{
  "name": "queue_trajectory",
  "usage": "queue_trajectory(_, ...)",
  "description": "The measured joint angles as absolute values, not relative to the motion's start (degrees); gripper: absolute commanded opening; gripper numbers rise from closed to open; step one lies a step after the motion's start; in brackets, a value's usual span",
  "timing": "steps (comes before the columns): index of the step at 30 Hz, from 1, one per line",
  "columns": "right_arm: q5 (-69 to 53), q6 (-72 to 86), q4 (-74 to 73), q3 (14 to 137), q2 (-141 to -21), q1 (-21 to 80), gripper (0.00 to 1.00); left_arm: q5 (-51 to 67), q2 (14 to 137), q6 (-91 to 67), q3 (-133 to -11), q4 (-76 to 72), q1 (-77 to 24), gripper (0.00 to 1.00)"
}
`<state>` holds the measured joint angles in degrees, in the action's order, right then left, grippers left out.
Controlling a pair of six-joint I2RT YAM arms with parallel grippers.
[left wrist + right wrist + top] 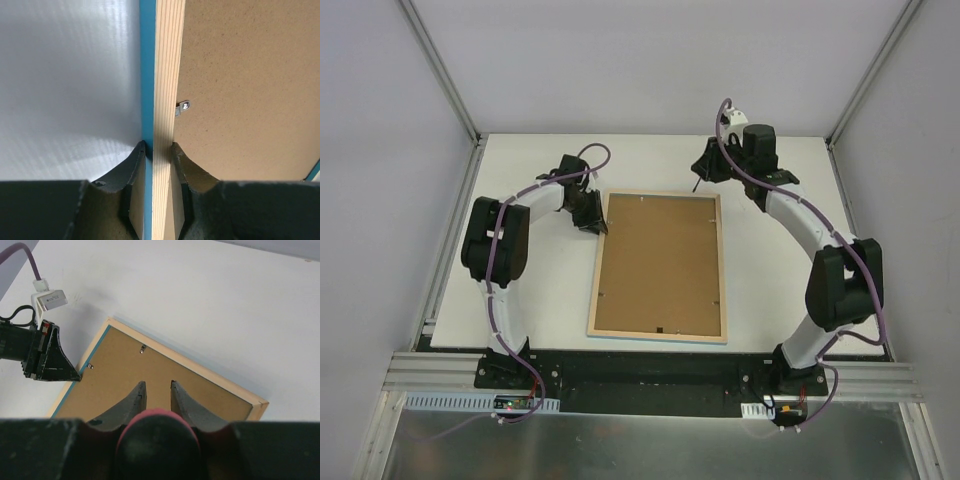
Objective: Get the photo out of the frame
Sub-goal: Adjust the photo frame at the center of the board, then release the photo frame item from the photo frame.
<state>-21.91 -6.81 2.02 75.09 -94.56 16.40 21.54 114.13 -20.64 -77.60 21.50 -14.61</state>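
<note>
Left gripper pinches the left rail of the frame, which lies back-up at the centre of the counter. Right gripper, upper right, holds a red-handled tool near the frame's top corner.

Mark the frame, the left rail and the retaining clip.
the frame (640,336): top view, near wooden rim.
left rail (158,144): left wrist view, midway between fingertips.
retaining clip (183,106): left wrist view, its screw head.

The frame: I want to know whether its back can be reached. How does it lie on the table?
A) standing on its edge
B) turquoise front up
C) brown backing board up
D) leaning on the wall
C: the top view shows the frame with its brown fibreboard back, rimmed in pale wood, facing up.
</note>
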Motion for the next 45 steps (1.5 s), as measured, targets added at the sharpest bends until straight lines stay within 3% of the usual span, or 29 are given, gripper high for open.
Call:
queue_trajectory(13, -21.8, -7.9, -5.1, 96.1, -111.4, 22.9, 0.01, 25.5, 114.4, -26.5, -76.0, 18.0, -17.2, 0.01)
queue_trajectory(16, -20.6, -9.2, -7.9, 100.2, -114.9, 24.6, 0.01, 25.8, 114.4, -26.3, -76.0, 17.8, -17.2, 0.15)
queue_trajectory(22, -17.6, -15.4, -10.9, 100.4, -115.5, 26.9, 0.01, 28.8, 116.2, -22.6, -80.2, 20.9, -16.6, 0.53)
queue_trajectory(25, -16.4, -18.6, -11.0, 100.4, -115.5, 27.5, 0.01, 31.6, 118.1, -21.3, -86.5, 23.6, -15.7, 0.64)
queue_trajectory(34, -12.6, -19.0, -9.8, 110.0, -122.3, 27.5, 0.01, 32.2, 122.9, -20.4, -100.9, 26.2, -14.0, 0.64)
queue_trajectory(45, -10.0, -14.1, -12.3, 116.4, -130.4, 28.6, 0.01, 29.7, 128.5, -20.2, -103.0, 29.7, -14.0, 0.63)
